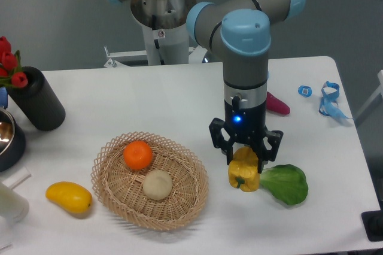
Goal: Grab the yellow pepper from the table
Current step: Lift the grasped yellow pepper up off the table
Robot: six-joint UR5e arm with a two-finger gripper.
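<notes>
Item: yellow pepper (pixel 244 175), small, blocky, lobed lengthwise; probably light and fairly rigid, its smooth skin likely slippery, so the flat flanks between lobes look the best place to hold. Location: clamped at its upper part between the fingers of the gripper (pixel 245 158), apparently raised clear of the table (pixel 149 99), though contact underneath cannot be ruled out from this view. Orientation: long axis roughly vertical, in line with the downward-pointing wrist; green stem visible at the lower end, so the stem end is down. Adjacent: green leafy vegetable (pixel 286 184) just beside on the right; wicker basket (pixel 111 186) near on the left, holding an orange (pixel 138 154) and a pale round fruit (pixel 157 184); smooth yellow mango-like fruit (pixel 69 197) well apart.
</notes>
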